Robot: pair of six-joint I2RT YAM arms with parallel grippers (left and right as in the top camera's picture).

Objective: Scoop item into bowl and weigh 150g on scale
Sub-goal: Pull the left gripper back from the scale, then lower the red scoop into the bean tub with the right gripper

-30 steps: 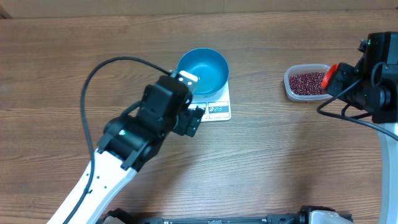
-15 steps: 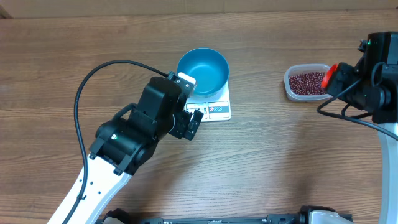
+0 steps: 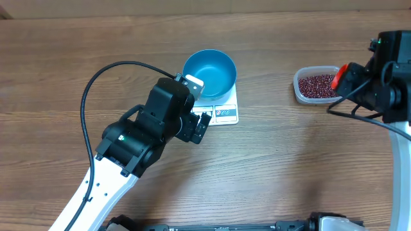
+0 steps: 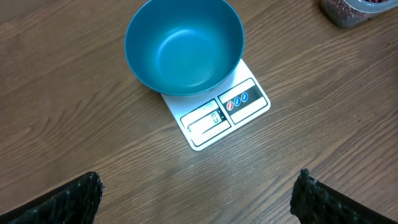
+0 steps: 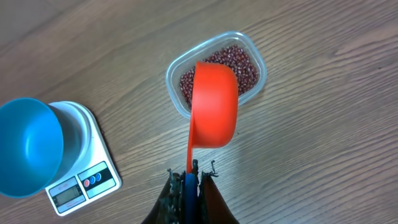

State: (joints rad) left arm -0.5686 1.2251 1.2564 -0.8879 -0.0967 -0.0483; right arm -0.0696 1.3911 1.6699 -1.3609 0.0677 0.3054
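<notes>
The light-blue bowl [image 3: 209, 72] [image 4: 184, 46] stands empty on the white scale [image 3: 223, 113] [image 4: 227, 112]. The item, small red-brown beans [image 5: 246, 63], fills a clear plastic tub [image 3: 316, 85] to the right. My right gripper [image 5: 189, 177] is shut on the blue handle of an orange scoop [image 5: 214, 102] [image 3: 340, 77], whose cup hangs over the tub. My left gripper [image 4: 199, 190] [image 3: 199, 124] is wide open over bare table just in front of the scale, with nothing between its fingers [image 4: 81, 196].
The bowl [image 5: 28, 146] and scale [image 5: 84, 178] lie left of the tub in the right wrist view. Wood-grain table surrounds everything. A black cable [image 3: 103, 77] loops off the left arm.
The left arm has shifted slightly back and forth in front of the scale. The right arm and scoop have just started to move slightly.
</notes>
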